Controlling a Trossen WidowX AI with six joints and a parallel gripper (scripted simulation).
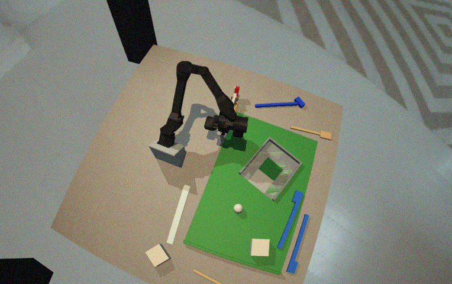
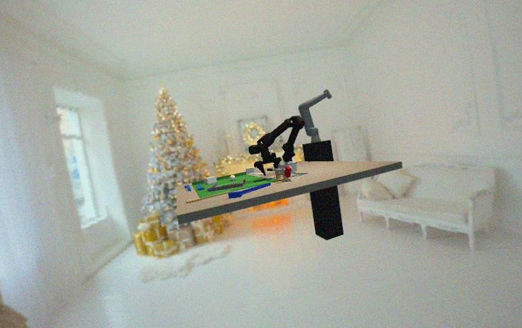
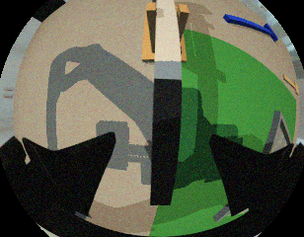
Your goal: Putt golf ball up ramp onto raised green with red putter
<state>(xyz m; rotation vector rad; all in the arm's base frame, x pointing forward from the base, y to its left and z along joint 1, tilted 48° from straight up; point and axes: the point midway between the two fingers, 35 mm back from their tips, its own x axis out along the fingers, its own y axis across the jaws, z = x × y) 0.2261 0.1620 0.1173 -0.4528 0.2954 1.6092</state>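
While claw (image 3: 163, 158) hangs wide open, gripping nothing, red putter (image 3: 167, 34) seen between fingers, lying in wooden stand (image 3: 150, 34) on surface (image 1: 116, 183) by green mat (image 1: 228, 218). Golf ball (image 1: 238, 208) on mat, well apart.

the black arm (image 1: 183, 92) rises steeply from its grey base block (image 1: 177, 155), bends sharply at the elbow (image 1: 185, 67) and slopes back down — the forearm (image 1: 218, 92) ending in a wrist held level, well out from the base block. the gripper (image 3: 164, 158) points downward with its jaws spread wide; both dark fingers stand far apart in the wrist view — nothing is clamped between them.
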